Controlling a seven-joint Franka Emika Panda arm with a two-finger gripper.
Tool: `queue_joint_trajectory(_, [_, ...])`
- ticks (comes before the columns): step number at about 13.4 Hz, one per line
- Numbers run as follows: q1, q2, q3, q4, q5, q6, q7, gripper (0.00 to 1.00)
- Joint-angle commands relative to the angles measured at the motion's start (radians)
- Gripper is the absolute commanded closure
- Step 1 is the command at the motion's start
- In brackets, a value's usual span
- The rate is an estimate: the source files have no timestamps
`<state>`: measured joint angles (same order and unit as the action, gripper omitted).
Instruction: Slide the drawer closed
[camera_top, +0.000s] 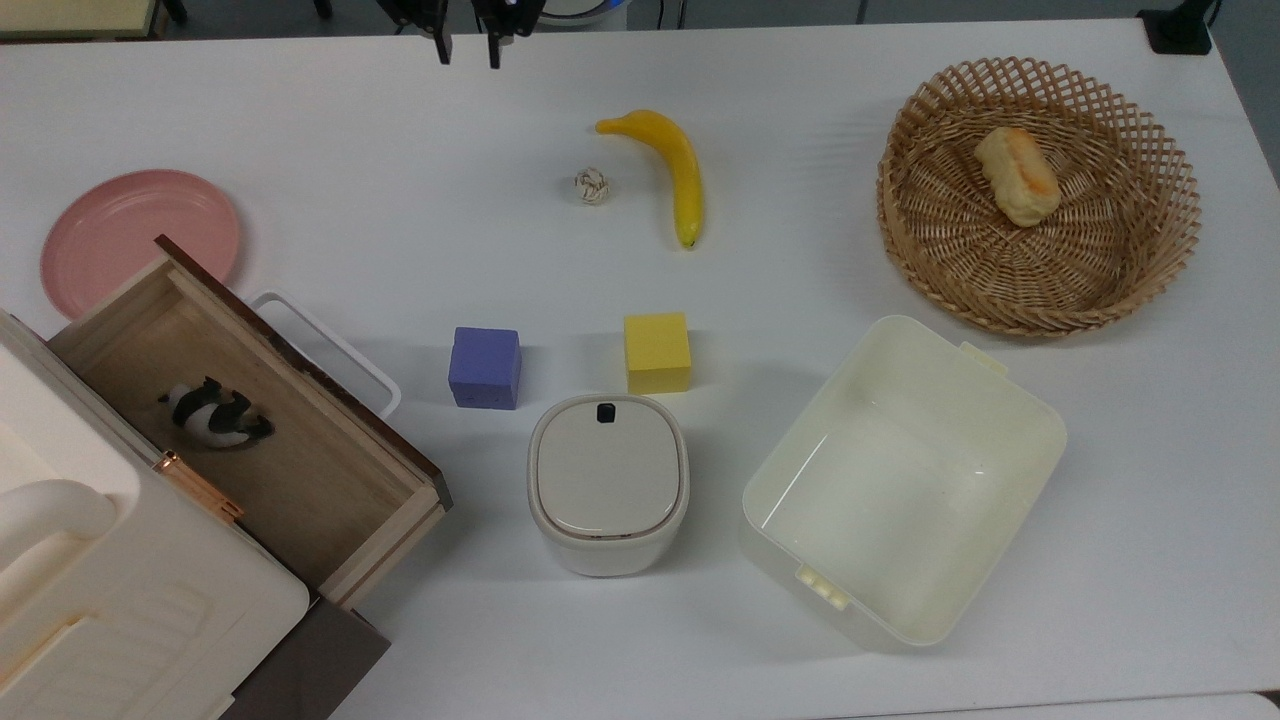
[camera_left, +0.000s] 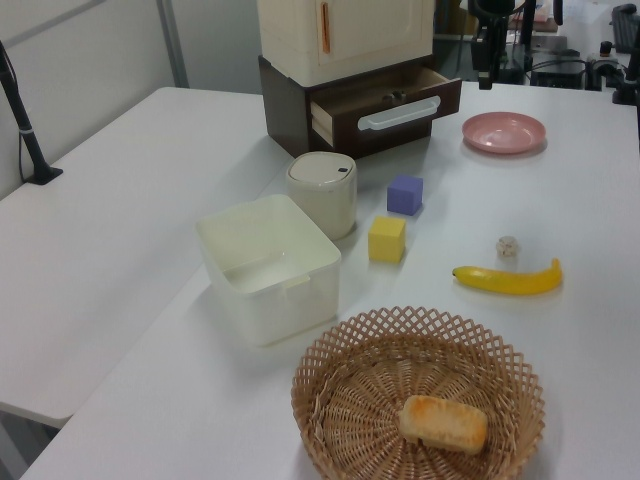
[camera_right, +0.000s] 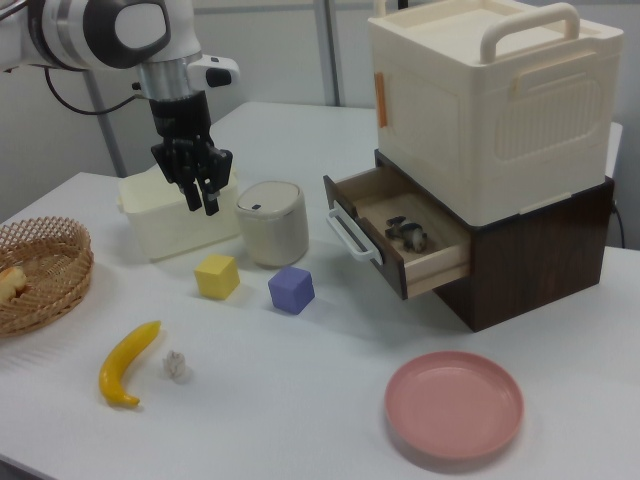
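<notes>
The drawer (camera_top: 300, 455) stands pulled out of the cabinet (camera_top: 110, 600) at the top view's lower left. It is a light wooden box with a dark brown front panel and a white loop handle (camera_top: 335, 350). A small black-and-white toy (camera_top: 213, 415) lies inside. The drawer (camera_right: 405, 240) also shows open in the right view, and the drawer (camera_left: 385, 105) in the left view. My gripper (camera_top: 466, 48) hangs at the table's far edge, well away from the drawer. It holds nothing and a narrow gap shows between its fingers. The gripper (camera_right: 202, 198) points downward.
A pink plate (camera_top: 135, 235) lies beside the drawer. A purple cube (camera_top: 485, 367), a yellow cube (camera_top: 657, 352) and a lidded white bin (camera_top: 607, 482) sit mid-table. A cream tub (camera_top: 900, 480), a banana (camera_top: 670, 165), a small knotted ball (camera_top: 591, 186) and a basket (camera_top: 1040, 270) with bread stand further right.
</notes>
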<state>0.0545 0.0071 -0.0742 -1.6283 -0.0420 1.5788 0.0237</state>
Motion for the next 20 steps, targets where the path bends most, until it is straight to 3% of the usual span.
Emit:
queue_joint_trajectory(1, [0.004,-0.002,0.001,0.005,-0.013,-0.034,-0.039,0.94])
queue_joint_trajectory(2, [0.004,-0.002,0.001,0.005,-0.013,-0.036,-0.053,1.0])
queue_joint_trajectory(12, [0.005,0.051,0.002,0.03,0.004,-0.017,-0.009,1.0])
queue_joint_trajectory(20, [0.004,0.145,0.002,0.022,0.004,0.141,0.31,1.0])
